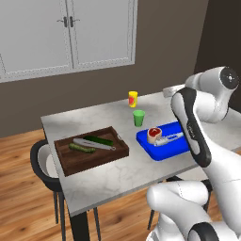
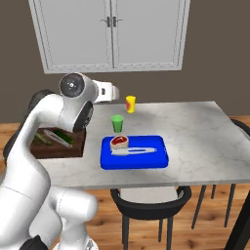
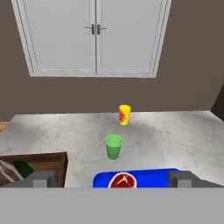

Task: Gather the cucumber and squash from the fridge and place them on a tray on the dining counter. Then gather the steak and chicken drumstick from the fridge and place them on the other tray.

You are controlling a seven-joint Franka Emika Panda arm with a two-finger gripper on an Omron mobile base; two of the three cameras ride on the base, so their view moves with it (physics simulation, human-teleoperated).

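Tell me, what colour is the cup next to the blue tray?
Green. The cup shows best in the hand view.

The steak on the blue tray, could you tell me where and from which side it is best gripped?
Grip the steak across its pale rim, coming from straight above: it lies flat, a thick round chunk, at one end of the blue tray. A silver utensil lies close alongside, so probably set the fingers clear of it.

A grey, white-veined marble pattern is shown on the dining counter, carried on black legs. The tray is coloured dark brown, the other tray bright blue. The steak is seen red on top with a pale cream rim. A green cup and a yellow cup with a red mark are shown. White is worn by the panelled cabinet doors.
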